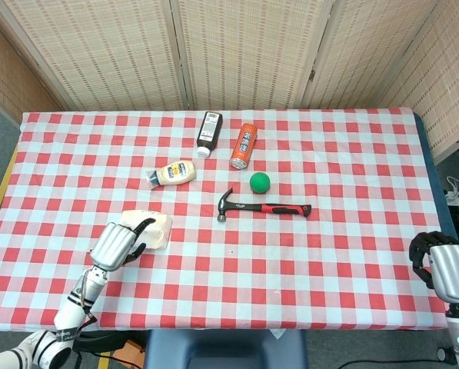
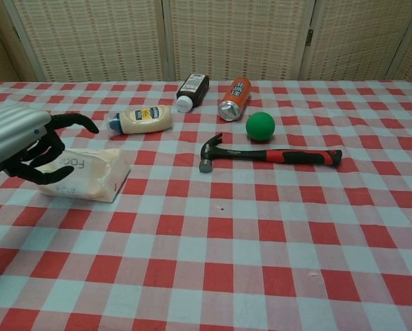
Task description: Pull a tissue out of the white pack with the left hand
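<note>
The white tissue pack lies flat on the checked tablecloth, front left. My left hand hovers over the pack's near-left end with its fingers spread and slightly bent, holding nothing. In the head view it hides part of the pack. Whether the fingers touch the pack is unclear. My right hand hangs off the table's front right corner, empty, with its fingers loosely bent; the chest view does not show it.
Behind the pack lies a cream squeeze bottle. A black bottle, an orange can, a green ball and a red-handled hammer lie around mid-table. A wicker screen stands behind.
</note>
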Available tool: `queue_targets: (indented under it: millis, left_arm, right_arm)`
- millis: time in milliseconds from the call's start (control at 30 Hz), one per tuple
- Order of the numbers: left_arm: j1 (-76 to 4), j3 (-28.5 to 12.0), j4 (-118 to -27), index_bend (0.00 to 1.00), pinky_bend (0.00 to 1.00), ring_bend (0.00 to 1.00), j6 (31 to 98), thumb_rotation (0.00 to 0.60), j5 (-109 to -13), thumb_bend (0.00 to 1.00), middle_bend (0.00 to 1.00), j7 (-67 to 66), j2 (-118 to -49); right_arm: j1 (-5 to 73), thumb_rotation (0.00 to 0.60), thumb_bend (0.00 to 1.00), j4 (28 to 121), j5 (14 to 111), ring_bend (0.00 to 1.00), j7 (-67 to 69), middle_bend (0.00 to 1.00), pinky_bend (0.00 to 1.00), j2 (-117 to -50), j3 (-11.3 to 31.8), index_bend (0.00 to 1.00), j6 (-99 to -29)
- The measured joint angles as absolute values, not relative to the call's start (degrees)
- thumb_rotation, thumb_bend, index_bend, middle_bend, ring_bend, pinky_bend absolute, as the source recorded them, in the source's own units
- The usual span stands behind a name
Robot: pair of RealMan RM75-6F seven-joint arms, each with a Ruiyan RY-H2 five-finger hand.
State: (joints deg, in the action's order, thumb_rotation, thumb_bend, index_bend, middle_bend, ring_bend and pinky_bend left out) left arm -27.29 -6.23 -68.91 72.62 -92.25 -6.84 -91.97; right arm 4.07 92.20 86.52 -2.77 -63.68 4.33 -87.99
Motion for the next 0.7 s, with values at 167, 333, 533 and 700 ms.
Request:
queue_targets:
  millis: [167, 333, 533, 700]
  left_arm:
    - [-28.4, -6.9, -63.6, 0.39, 0.94, 0.83, 73.2, 0.6, -91.8, 0.39, 0.89, -6.5, -96.4]
    - [-29.6, -7.2, -58.8, 0.44, 0.95, 0.83, 73.4, 0.6, -91.1, 0.39, 0.9, -5.6, -100.0]
    - [-30.4, -8.1, -54.0, 0.6, 0.96, 0.85, 76.6, 0.6, -90.9, 0.49, 0.92, -4.1, -103.5]
    - [-30.7, -8.5, -50.8, 0.64, 0.97, 0.86, 79.3, 0.6, -90.9, 0.53, 0.94, -3.1, -105.7]
  right_arm:
    - [4.3, 0.6, 0.81, 92.5, 86.3, 0.42, -3.1, 0.55, 0.53, -63.3, 4.1, 0.71, -86.8]
    - [4.4, 0.6, 0.81, 92.9, 86.0, 0.42, -3.7, 0.55, 0.53, -63.0, 4.0, 0.71, -86.0]
    - [4.7, 0.6, 0.8, 93.4, 85.4, 0.42, -4.5, 0.55, 0.53, -62.8, 3.9, 0.71, -84.9]
    - [4.7, 0.6, 0.8, 93.6, 85.2, 0.42, -4.7, 0.55, 0.53, -62.7, 4.0, 0.71, -84.7]
